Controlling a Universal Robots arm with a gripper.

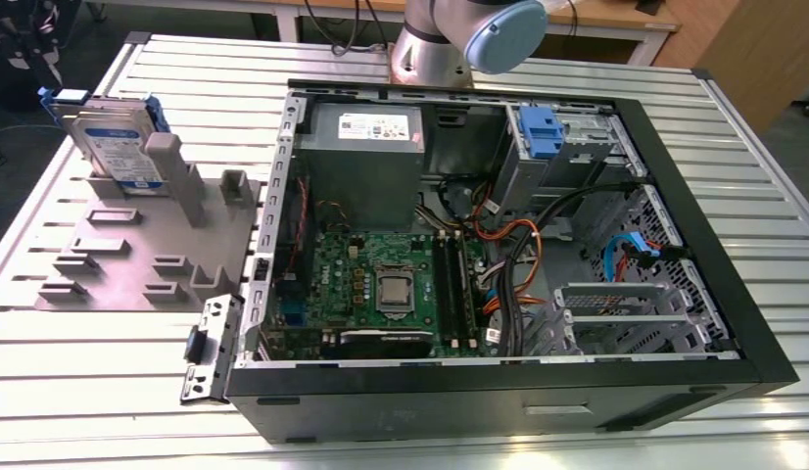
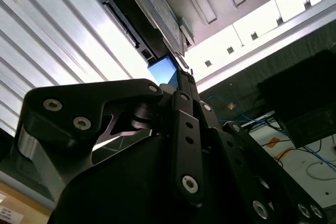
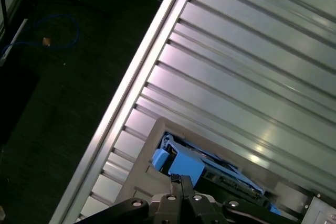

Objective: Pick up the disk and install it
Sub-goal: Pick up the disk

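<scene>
The disk (image 1: 111,137), silver-grey with a white-and-blue label and a blue bracket, stands on edge in a grey holder (image 1: 130,245) on the exterior view's left. In both wrist views my gripper (image 3: 181,180) hangs above it, apart from it. Its black fingertips are shut together with nothing between them. The disk's blue bracket (image 3: 179,164) shows just past the tips in the first wrist view. In the second wrist view the disk (image 2: 157,11) lies beyond my gripper (image 2: 182,80).
An open black computer case (image 1: 718,294) lies on the slatted metal table (image 1: 771,166). It holds a grey power supply (image 1: 365,157), a motherboard (image 1: 378,284), cables and a drive bay with a blue tab (image 1: 542,132). The arm's base (image 1: 438,44) stands behind the case.
</scene>
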